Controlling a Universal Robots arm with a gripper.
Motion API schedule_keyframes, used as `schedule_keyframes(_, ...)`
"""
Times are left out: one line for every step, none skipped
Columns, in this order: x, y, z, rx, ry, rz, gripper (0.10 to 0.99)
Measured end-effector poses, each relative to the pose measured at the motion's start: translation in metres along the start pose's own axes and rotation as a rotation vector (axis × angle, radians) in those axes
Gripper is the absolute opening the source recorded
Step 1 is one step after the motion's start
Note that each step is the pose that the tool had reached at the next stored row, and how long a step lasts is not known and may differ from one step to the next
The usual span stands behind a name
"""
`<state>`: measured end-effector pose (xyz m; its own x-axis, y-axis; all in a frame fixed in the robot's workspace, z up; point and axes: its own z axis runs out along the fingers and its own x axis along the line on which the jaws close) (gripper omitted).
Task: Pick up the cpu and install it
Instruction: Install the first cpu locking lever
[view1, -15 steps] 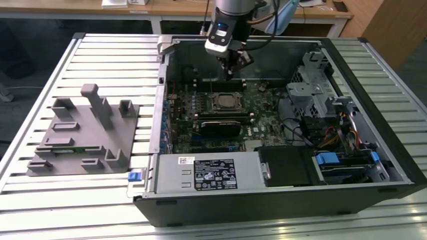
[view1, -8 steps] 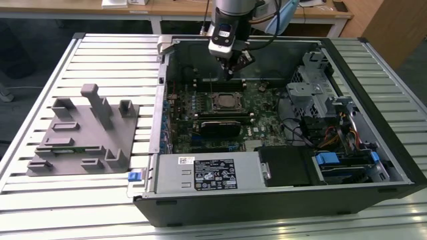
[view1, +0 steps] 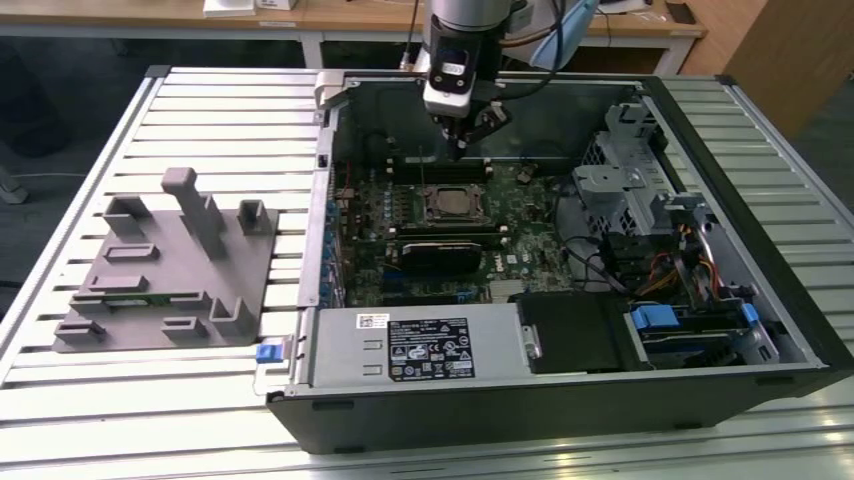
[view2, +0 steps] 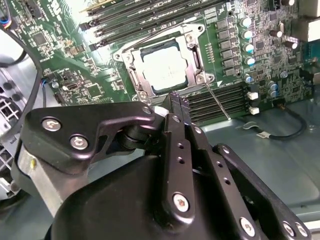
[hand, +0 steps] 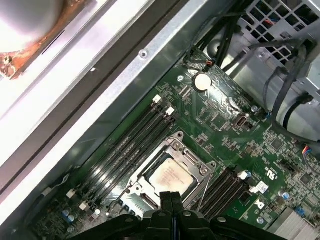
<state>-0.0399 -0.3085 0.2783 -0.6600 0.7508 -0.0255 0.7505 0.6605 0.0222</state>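
The cpu (view2: 165, 70) sits in the socket frame (view2: 196, 56) on the motherboard (view1: 441, 235), pale top facing up, frame open around it; also seen in the first wrist view (hand: 172, 177). In the exterior view the socket is approx at 12 o'clock from the black heatsink block (view1: 441, 255). Gripper (view2: 178, 100) hangs just above, fingers pressed together w/ nothing between them, tips near the socket edge by the thin lever (view2: 217, 102). Judging by this, the chip looks seated. To do it well: check it lies flat, corners inside the frame, no tilt, and avoid side load on the lever.
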Motion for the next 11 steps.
schedule_keyframes(0.0, 0.0, 0.0, 0.0, 0.0001, -0.007, 0.122)
schedule_keyframes(0.0, 0.0, 0.0, 0.0, 0.0003, -0.013, 0.122)
schedule_keyframes(0.0, 0.0, 0.0, 0.0, 0.0005, -0.019, 0.122)
schedule_keyframes(0.0, 0.0, 0.0, -0.001, 0.0005, -0.025, 0.122)
schedule_keyframes(0.0, 0.0, 0.0, -0.001, 0.0007, -0.03, 0.122)
schedule_keyframes(0.0, 0.0, 0.0, -0.001, 0.0008, -0.036, 0.122)
schedule_keyframes(0.0, 0.0, 0.0, -0.001, 0.0009, -0.041, 0.122)
schedule_keyframes(0.0, 0.0, 0.0, -0.001, 0.001, -0.046, 0.122)
schedule_keyframes(0.0, 0.0, 0.0, -0.001, 0.0012, -0.051, 0.122)
schedule_keyframes(0.0, 0.0, 0.0, -0.001, 0.0012, -0.056, 0.122)
schedule_keyframes(0.0, 0.0, 0.0, -0.002, 0.0014, -0.062, 0.122)
